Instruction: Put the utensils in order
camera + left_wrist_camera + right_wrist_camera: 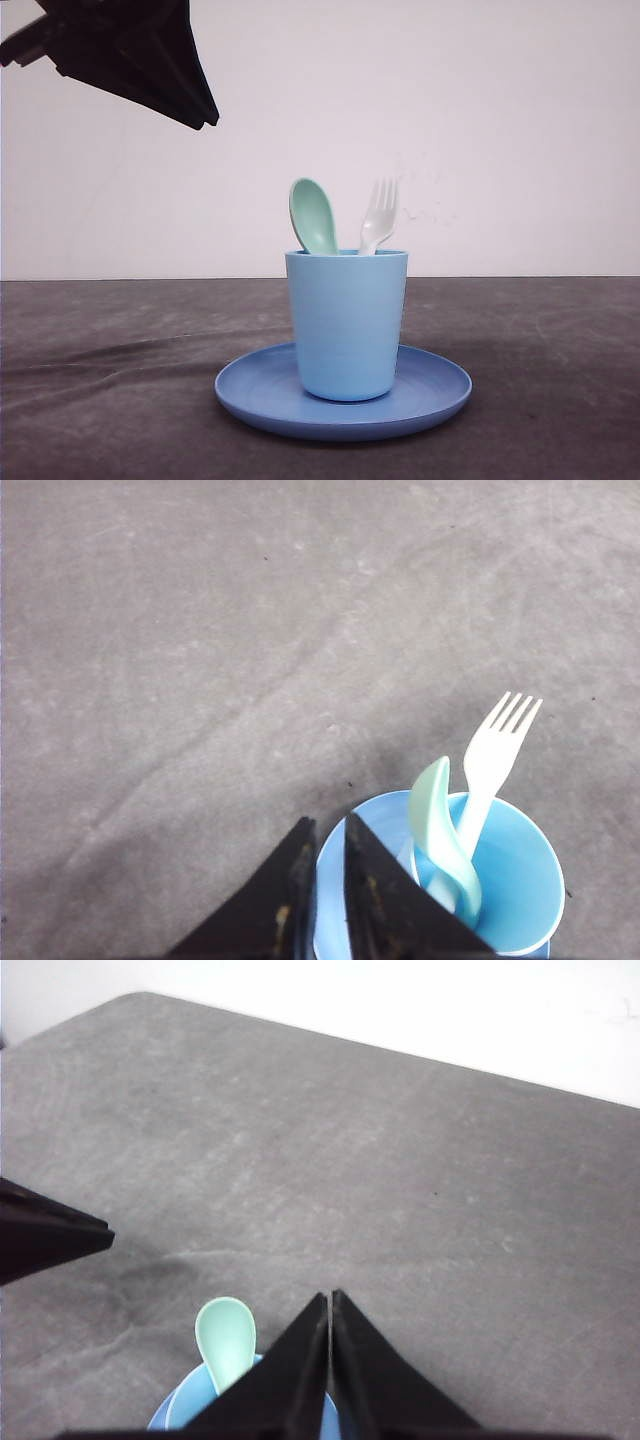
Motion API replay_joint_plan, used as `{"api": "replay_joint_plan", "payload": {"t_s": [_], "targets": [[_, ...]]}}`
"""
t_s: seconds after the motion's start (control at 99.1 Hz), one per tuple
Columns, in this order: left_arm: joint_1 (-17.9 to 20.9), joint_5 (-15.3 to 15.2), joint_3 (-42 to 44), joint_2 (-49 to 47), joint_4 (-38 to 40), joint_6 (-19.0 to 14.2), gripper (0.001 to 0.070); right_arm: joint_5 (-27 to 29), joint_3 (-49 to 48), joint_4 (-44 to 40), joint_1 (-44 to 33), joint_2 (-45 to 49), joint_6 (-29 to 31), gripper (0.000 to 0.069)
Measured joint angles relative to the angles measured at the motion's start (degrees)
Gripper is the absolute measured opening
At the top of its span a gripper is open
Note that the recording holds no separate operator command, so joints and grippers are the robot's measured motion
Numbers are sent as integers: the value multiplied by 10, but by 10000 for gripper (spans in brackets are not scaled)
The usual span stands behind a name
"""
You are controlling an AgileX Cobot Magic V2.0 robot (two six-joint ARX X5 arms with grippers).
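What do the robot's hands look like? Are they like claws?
A bit like beaks. The left hand and the right hand are each two flat black fingers shaped like long triangles that narrow to a sharp tip. The left hand's fingers have small yellowish scuff marks. No cables or writing can be seen on them.

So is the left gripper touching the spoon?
Apart. Front view shows the left gripper high up, white wall between it and the spoon.

The mint-green spoon, white fork and blue cup look like smooth matt plastic. The dark tabletop looks like creased cloth.
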Motion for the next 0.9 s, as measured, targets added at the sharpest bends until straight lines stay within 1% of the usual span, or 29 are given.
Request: {"api": "replay_joint_plan", "payload": {"t_s": [0.585, 0.656, 0.807, 0.898], "targets": [[0, 0, 0, 0, 0, 1, 25, 0, 0, 7, 0, 0, 0, 4], [0, -2, 0, -2, 0, 14, 25, 0, 0, 7, 0, 0, 0, 4], [11, -36, 0, -37, 0, 63, 25, 0, 0, 7, 0, 0, 0, 4], [28, -44, 0, -66, 0, 89, 25, 0, 0, 7, 0, 0, 0, 4]]}}
